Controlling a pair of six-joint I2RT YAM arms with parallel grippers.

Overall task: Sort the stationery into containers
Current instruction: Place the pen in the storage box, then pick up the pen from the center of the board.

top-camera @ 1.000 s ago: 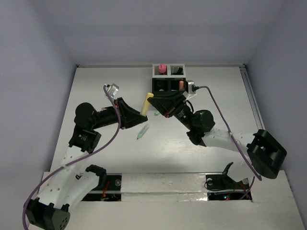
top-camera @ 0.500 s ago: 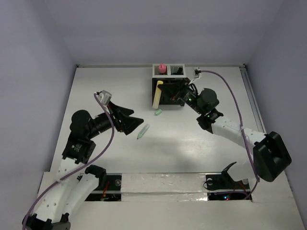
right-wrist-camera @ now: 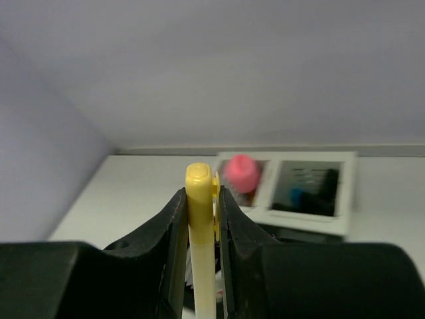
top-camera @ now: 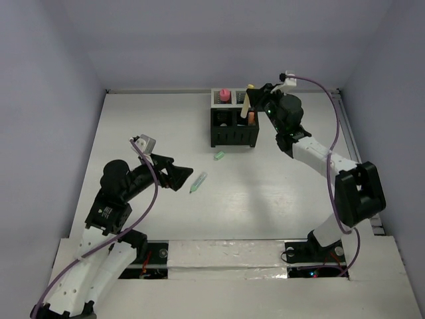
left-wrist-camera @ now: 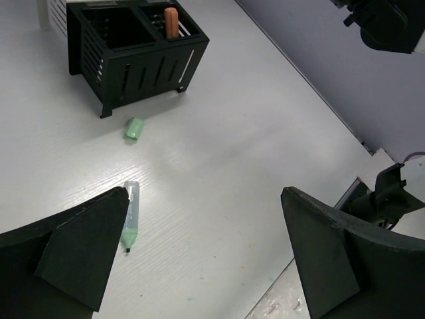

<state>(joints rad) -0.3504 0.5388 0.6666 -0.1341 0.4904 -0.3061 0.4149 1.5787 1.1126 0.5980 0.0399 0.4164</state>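
Note:
The containers are a mesh organizer (top-camera: 234,127) at the table's far middle, with two black compartments in front and two white ones (right-wrist-camera: 312,194) behind. A pink tube (top-camera: 225,95) stands in the back-left compartment and an orange marker (top-camera: 251,117) in the front-right one. My right gripper (top-camera: 255,101) is shut on a yellow pen (right-wrist-camera: 200,219), held upright above the organizer's right side. A green marker (left-wrist-camera: 131,216) and a green cap (left-wrist-camera: 133,128) lie on the table. My left gripper (left-wrist-camera: 204,199) is open and empty, high over the table, with the green marker by its left finger (left-wrist-camera: 73,256).
Dark and blue items (right-wrist-camera: 317,188) sit in the back-right white compartment. The right arm's cable (top-camera: 330,126) loops over the table's right side. The arm bases and a taped strip (top-camera: 226,256) run along the near edge. Walls close off the far and side edges.
The left gripper has opened and drawn back toward the near left. The right gripper has carried the yellow pen from the organizer's left side to above its right side.

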